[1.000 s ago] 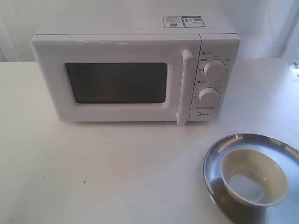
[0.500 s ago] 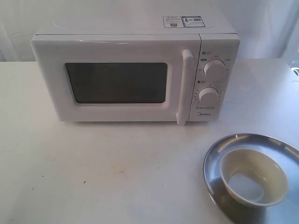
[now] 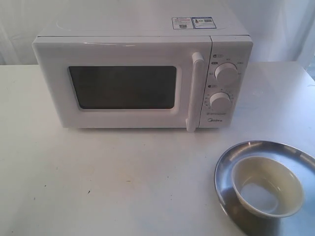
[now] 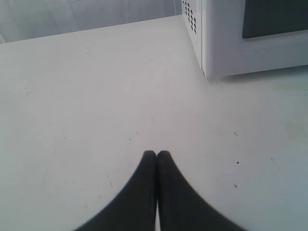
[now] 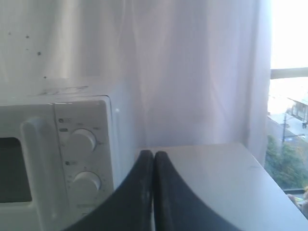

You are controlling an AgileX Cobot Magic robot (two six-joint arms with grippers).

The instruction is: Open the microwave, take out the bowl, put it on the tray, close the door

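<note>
Two sets of fingers logged, each seen in its own wrist view. Left fingers [image 4: 144,183]: dark, tips pressed together with no gap, pinching nothing, hanging above the bare white table [image 4: 86,96], well apart from the microwave's [image 4: 226,53] lower corner and its side vent holes [image 4: 190,17]. Right fingers [image 5: 139,187]: likewise pressed together and holding nothing, raised to about the level of the control panel and facing the microwave's dial side, not touching it. Exterior view, nearest first: the tray [image 3: 227,162] lies flat on the table at the near right, its far right and near edges cut off by the frame. The bowl [image 3: 267,186] sits upright on the tray, inside the rim, pale yellowish interior facing up. Beyond it is an open stretch of table with a few small dark specks. Farther back stands the microwave, squarely on the table, front toward the camera. The door [image 3: 123,53] is shut, flush with the cabinet; dark window [image 3: 123,87] centred in it, vertical bar handle [image 3: 195,91] at its right edge. Just right of the handle: upper dial [image 3: 226,73] and lower dial [image 3: 219,101], one above the other. Two small stickers [image 3: 193,22] lie on the top panel. Behind everything hangs a white curtain [image 3: 275,24].
</note>
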